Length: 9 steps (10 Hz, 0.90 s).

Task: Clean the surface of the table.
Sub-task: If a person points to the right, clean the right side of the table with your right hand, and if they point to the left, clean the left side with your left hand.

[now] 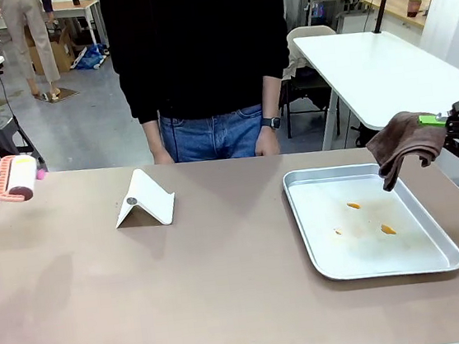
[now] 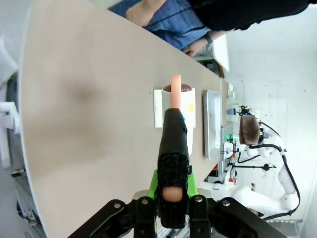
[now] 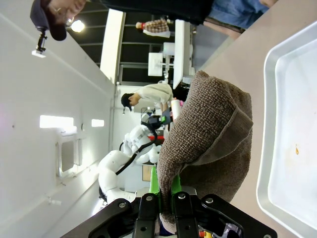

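Our left jaws clamp a lint roller (image 1: 16, 177) at the left edge of the desk (image 1: 226, 288); our right jaws pinch a brown cloth (image 1: 404, 142) near the metal tray (image 1: 363, 248).

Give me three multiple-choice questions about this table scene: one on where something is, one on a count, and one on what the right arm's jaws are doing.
1. Where on the table does the metal tray lie?
A) at the robot's left
B) in the middle
C) at the robot's right

2. How many orange bits lie in the tray?
A) three
B) one
C) six

3. How do the right arm's jaws stand?
A) open and empty
B) shut on a brown cloth
C) shut on a sponge

Answers:
1 C, the tray sits at the right side of the front view.
2 A, three orange specks show on the tray's floor.
3 B, the cloth hangs from the closed jaws near the tray's far right corner.
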Available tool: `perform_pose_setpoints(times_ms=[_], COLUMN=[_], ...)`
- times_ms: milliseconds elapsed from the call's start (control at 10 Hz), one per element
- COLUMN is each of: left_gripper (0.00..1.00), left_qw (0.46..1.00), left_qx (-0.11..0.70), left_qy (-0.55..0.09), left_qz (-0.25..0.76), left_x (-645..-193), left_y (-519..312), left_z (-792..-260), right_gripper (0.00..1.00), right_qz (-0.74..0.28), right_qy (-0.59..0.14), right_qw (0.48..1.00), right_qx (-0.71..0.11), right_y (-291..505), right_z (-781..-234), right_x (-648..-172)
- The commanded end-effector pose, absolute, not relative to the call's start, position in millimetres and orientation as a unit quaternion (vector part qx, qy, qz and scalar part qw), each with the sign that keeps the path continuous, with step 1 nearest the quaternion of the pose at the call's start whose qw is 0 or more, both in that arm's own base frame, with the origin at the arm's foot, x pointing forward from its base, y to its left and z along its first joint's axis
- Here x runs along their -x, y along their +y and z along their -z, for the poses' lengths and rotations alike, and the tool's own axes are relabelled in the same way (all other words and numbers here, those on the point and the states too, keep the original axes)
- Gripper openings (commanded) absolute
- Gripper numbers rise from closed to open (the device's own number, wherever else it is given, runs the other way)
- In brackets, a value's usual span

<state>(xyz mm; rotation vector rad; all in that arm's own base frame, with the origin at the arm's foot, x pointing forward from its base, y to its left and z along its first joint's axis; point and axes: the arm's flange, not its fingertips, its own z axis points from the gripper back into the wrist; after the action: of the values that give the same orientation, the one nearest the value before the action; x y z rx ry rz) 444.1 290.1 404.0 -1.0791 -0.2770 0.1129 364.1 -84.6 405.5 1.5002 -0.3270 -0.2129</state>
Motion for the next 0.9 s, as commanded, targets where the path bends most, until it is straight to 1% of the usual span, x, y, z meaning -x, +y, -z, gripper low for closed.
perform_pose_setpoints(times_ms=[0, 300, 500, 600, 800], left_gripper=[0.23, 0.23, 0.23, 0.23, 0.23], left_qw=[0.838, 0.827, 0.821, 0.828, 0.828], left_qx=[0.526, 0.540, 0.551, 0.538, 0.538], left_qy=[-0.137, -0.149, -0.140, -0.145, -0.145], left_qz=[-0.047, -0.051, -0.055, -0.067, -0.067], left_x=[-417, -379, -375, -383, -383], left_y=[297, 317, 321, 324, 324], left_z=[-395, -389, -385, -384, -384], right_gripper=[0.09, 0.09, 0.09, 0.09, 0.09], right_qz=[0.093, 0.093, 0.093, 0.093, 0.093], right_qy=[-0.144, -0.144, -0.144, -0.144, -0.144], right_qw=[0.713, 0.713, 0.713, 0.713, 0.713], right_qx=[-0.680, -0.680, -0.680, -0.680, -0.680], right_y=[-85, -85, -85, -85, -85], right_z=[-408, -408, -408, -408, -408], right_x=[-362, -362, -362, -362, -362])
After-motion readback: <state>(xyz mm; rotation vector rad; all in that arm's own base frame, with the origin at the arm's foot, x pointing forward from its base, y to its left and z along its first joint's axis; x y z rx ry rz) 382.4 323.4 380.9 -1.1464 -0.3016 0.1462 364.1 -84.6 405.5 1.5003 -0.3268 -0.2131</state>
